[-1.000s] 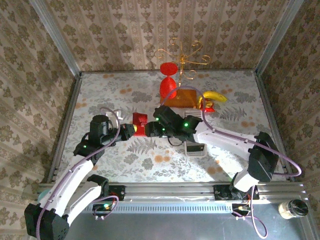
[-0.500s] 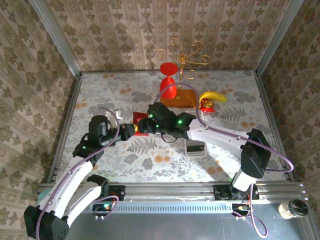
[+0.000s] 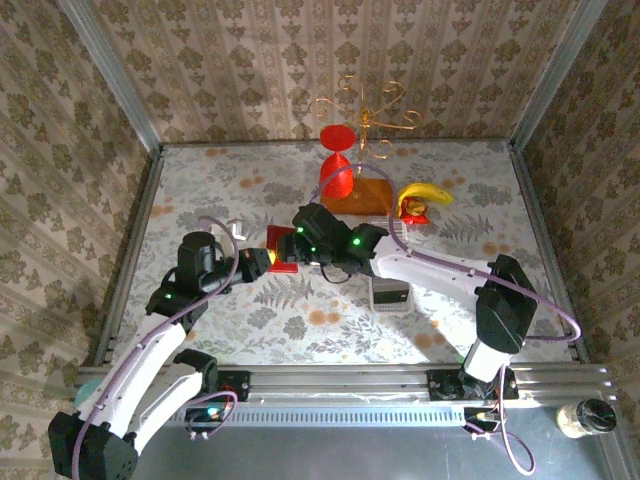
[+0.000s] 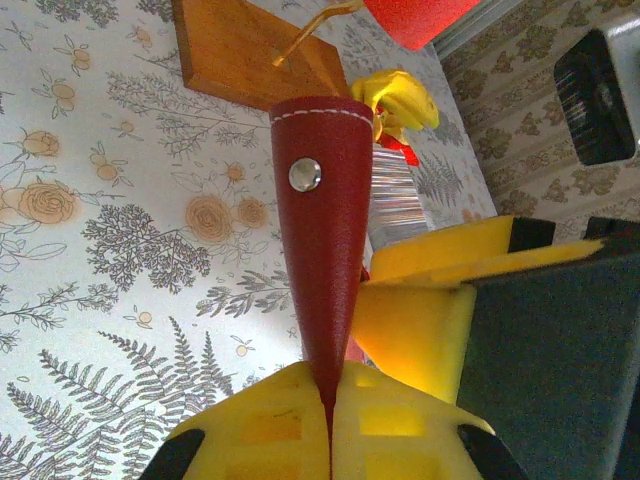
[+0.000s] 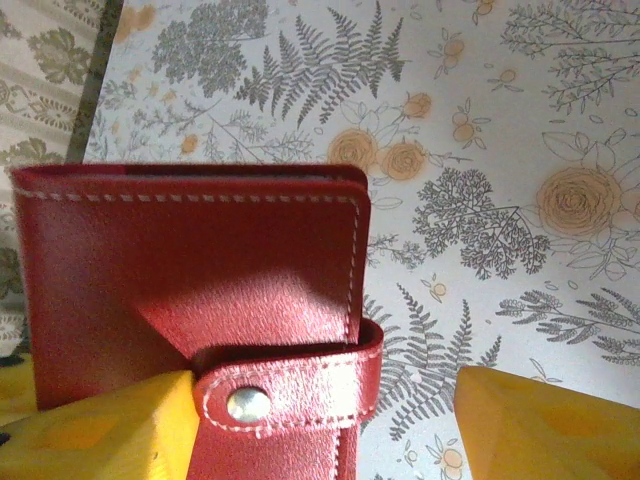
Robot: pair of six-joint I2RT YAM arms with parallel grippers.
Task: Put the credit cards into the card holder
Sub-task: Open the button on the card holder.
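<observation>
One holder [image 5: 190, 270], left gripper [image 4: 330, 405] pinching its edge. Right gripper [image 5: 320, 415] looks spread wide. One card row [image 4: 397, 200], partly hidden behind it.

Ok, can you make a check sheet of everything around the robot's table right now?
Surface: table, flowery cloth, flat.
Job's things: red card holder looks closed; credit cards lie in a row, apart from it.
Clutter: red goblet, wooden board, banana, gold wire stand; jar off the table.
Grippers: left gripper shut on the card holder; right gripper open, one finger in front of it, the other past its tab edge.
Cables: purple cables loop along both arms.
Surroundings: patterned walls.
</observation>
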